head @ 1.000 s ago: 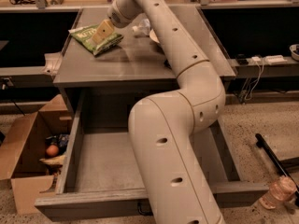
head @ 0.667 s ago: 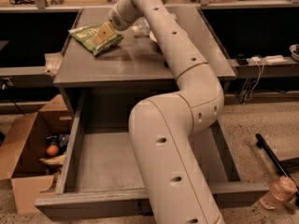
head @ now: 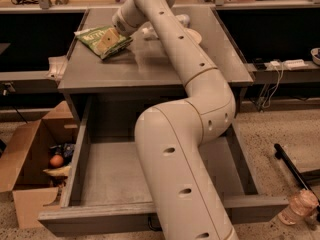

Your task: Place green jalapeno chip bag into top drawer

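Grey tabletop (head: 150, 66), and the green jalapeno chip bag (head: 91, 38) lies flat on its back-left part, close to the left edge. The gripper (head: 110, 36) is down on the bag's right half, meeting it from above. Open tabletop stretches in front of the bag. Below, the top drawer (head: 75, 169) stands pulled right out, with an open cardboard box on its left side. Clamped or loose on the bag, I cannot tell.
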Tool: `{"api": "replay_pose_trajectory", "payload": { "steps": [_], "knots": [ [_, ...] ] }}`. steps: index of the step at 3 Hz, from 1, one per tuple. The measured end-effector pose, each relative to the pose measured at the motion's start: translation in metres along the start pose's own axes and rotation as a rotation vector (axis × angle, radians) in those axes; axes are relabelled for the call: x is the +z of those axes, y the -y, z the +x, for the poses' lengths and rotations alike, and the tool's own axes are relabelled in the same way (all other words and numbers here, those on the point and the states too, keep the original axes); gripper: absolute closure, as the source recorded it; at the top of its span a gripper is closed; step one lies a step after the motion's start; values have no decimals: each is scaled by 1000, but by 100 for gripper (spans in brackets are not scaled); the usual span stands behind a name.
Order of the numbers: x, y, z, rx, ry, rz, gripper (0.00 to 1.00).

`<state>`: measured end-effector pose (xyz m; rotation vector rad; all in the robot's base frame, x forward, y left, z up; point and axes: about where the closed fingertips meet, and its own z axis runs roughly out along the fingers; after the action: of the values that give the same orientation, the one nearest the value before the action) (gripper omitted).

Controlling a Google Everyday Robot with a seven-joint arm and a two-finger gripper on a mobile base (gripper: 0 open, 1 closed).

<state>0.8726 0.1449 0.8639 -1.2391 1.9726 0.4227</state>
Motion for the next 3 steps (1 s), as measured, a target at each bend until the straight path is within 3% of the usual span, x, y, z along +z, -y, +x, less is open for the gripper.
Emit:
{"api": "replay_pose_trajectory", "payload": {
  "steps": [1,2,3],
  "knots": [
    [18,-5,-4,-14,10,2,3],
    [23,-6,-6,-11,18,10,26],
    [13,-5,-13,35,75,23,57]
  ]
}}
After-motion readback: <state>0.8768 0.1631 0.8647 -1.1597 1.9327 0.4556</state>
